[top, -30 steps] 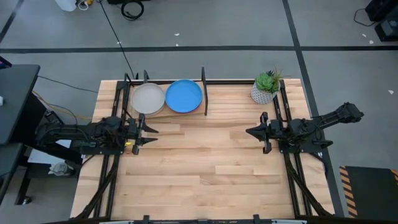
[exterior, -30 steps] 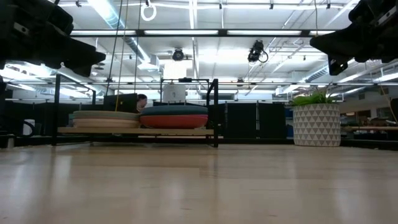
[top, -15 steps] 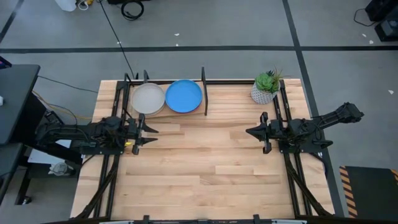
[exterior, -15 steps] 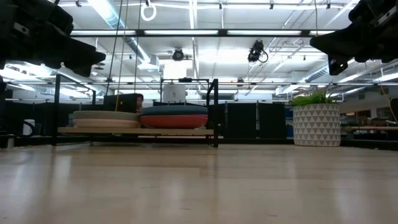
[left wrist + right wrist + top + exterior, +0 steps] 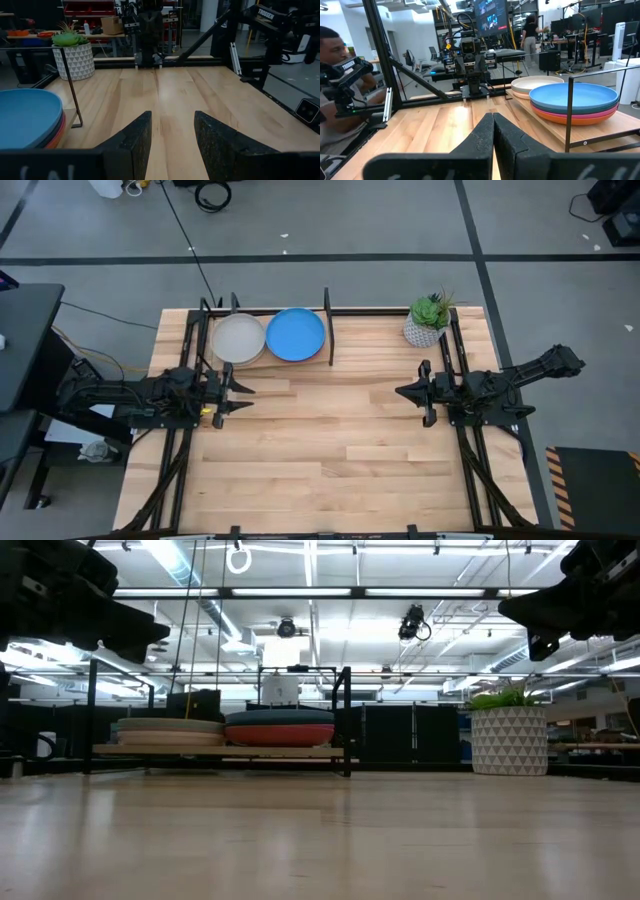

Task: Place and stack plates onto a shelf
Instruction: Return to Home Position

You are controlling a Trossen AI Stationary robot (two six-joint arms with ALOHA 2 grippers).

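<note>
From above, the shelf (image 5: 327,330) stands along the far edge of the wooden tabletop (image 5: 330,460), towards its left half. It carries two stacks side by side, one topped by a cream plate (image 5: 238,338) and the other by a blue plate (image 5: 296,334). A potted plant (image 5: 428,322) sits well apart, near the far right corner. The left gripper (image 5: 240,393) hovers over the table's left side just in front of the shelf. The right gripper (image 5: 404,392) hangs over the right side, and the two point at each other across bare boards. At table height both stacks rest flat on the shelf board. The right-hand stack is taller, with a dark teal layer over a reddish one, and the arms show only as dark shapes in the upper corners. The left wrist camera shows that claw's two fingers (image 5: 132,142) spread with a clear gap and nothing between them. The blue plate lies off to one side in front of a thin black divider (image 5: 73,90). The right wrist camera shows its fingers (image 5: 485,135) pressed together, gripping nothing. The blue plate tops teal, orange and magenta ones there, with the cream stack just beyond, and a person (image 5: 335,80) sits past the table's edge.
</note>
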